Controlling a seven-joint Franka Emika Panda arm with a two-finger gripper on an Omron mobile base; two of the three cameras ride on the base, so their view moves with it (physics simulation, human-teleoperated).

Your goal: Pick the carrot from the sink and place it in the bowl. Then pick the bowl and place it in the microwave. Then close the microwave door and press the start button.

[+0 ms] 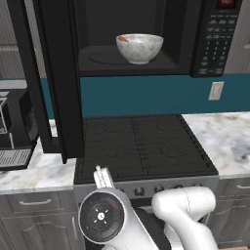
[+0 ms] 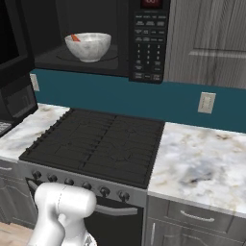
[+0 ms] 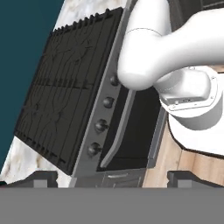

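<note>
The black microwave (image 1: 146, 39) hangs above the stove with its door (image 1: 58, 78) swung wide open to the left. Inside the cavity stands the white-grey marbled bowl (image 1: 139, 47) (image 2: 88, 46). The orange-red carrot (image 1: 123, 38) (image 2: 75, 37) lies in it, peeking over the rim. The keypad panel (image 1: 217, 39) (image 2: 148, 45) is on the microwave's right side. My gripper (image 3: 116, 179) is open and empty, raised higher than the stove, looking down on the stove's front. The sink is out of view.
A black gas cooktop (image 1: 141, 144) with a knob row and oven handle (image 3: 118, 131) lies under the microwave. Marble counter (image 1: 224, 136) flanks it, with a dark appliance (image 1: 12, 127) at the left. A wall outlet (image 1: 216, 91) sits on the teal backsplash.
</note>
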